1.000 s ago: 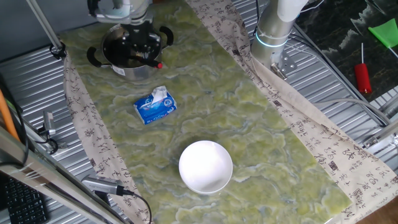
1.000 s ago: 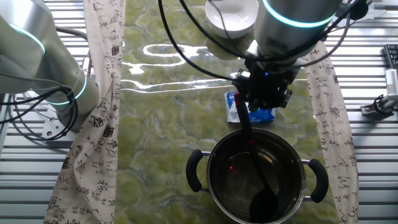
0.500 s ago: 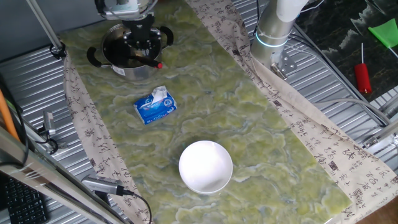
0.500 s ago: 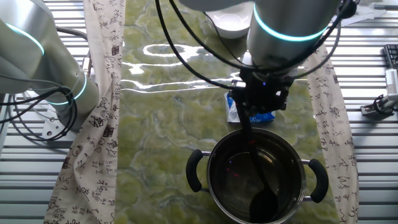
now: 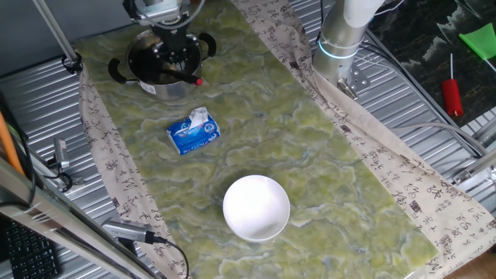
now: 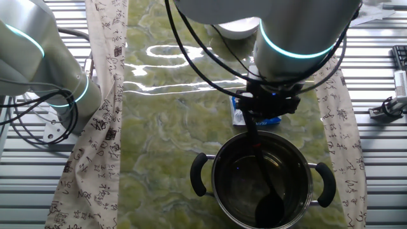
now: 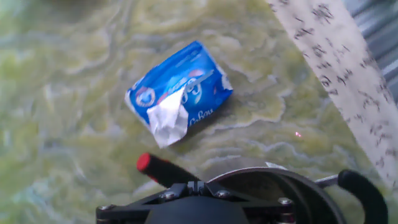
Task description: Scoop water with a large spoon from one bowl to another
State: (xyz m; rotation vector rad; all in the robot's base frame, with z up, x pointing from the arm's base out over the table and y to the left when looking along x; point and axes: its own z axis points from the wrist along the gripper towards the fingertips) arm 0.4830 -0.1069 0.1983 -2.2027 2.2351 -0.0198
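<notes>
Where one fixed view looks down, a green marbled worktop [image 5: 310, 155] edged with script-printed cloth [image 5: 387, 174] carries the steel pot [image 5: 163, 66] far left and the white bowl [image 5: 256, 207] near. From the other fixed view, the hand [image 6: 267, 108] is above the black ladle [image 6: 264, 184], its scoop down inside the pot. Along the hand view, the ladle's red tip [image 7: 144, 163] points toward a blue tissue pack [image 7: 179, 92].

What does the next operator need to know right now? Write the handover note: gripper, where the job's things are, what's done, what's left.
Gripper: above the near rim of the steel pot, at the upper handle of the ladle; whether it is clamped cannot be told from these views.
Ladle: scoop down inside the pot, handle leaning up over the rim, red tip pointing toward the tissue pack.
White bowl: at the far end of the green mat, apart from the pot, with the tissue pack between them.
Done: ladle is in the pot.
Left: lift a scoop, carry it past the tissue pack, pour into the white bowl.
</notes>
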